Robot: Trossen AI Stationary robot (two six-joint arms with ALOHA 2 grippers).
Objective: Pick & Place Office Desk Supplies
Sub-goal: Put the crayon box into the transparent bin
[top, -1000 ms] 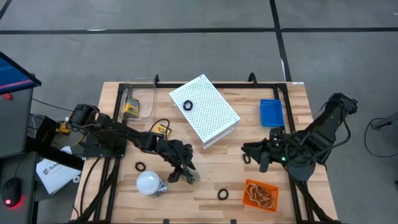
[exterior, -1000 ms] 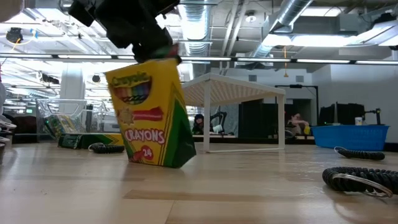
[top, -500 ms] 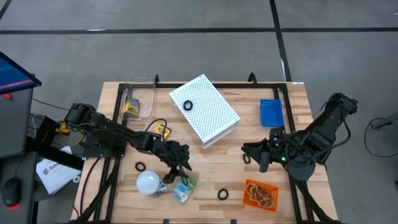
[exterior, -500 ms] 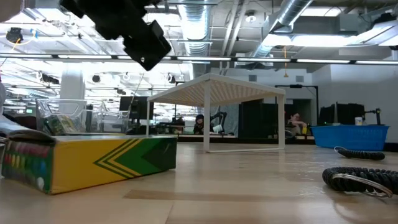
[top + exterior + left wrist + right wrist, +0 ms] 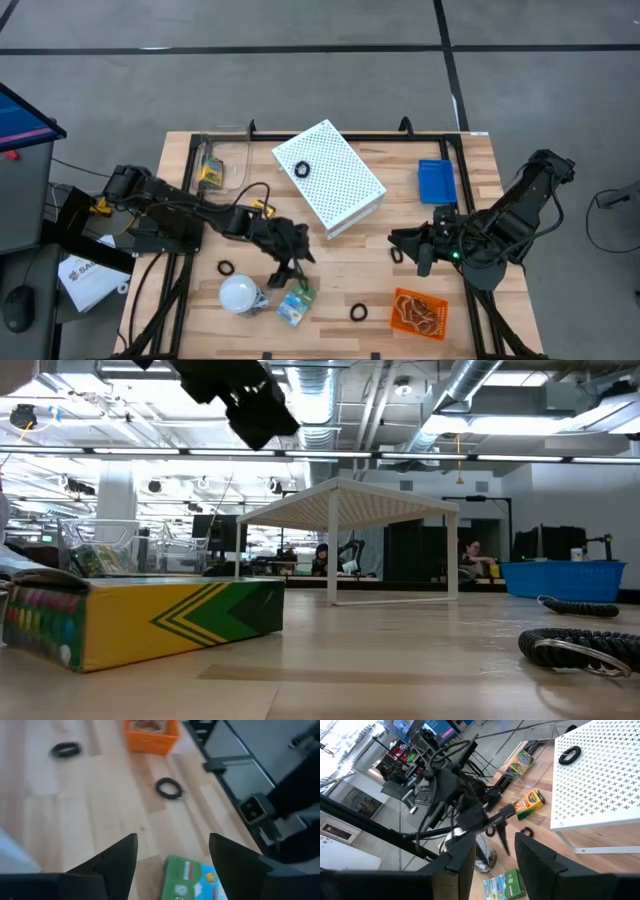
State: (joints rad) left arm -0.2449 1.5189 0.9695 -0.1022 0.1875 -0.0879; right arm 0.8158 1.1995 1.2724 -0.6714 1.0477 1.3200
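— Crayon box [image 5: 293, 306], location?
— Flat on its side, lower centre of the high view, beside the white bulb [image 5: 240, 294].
— Left gripper [image 5: 288, 271]?
— Just above the box, fingers spread, holding nothing.
— Right gripper [image 5: 404, 246]?
— Centre-right, beside the orange bin [image 5: 419, 312], fingers parted, empty.

Grey floor [image 5: 300, 70]; ceiling ducts [image 5: 470, 390] overhead

Yellow-and-green crayon box [image 5: 293, 305] lies flat on its side, released, directly below the left gripper [image 5: 288, 268], whose jaws stand apart above it, clear of contact.
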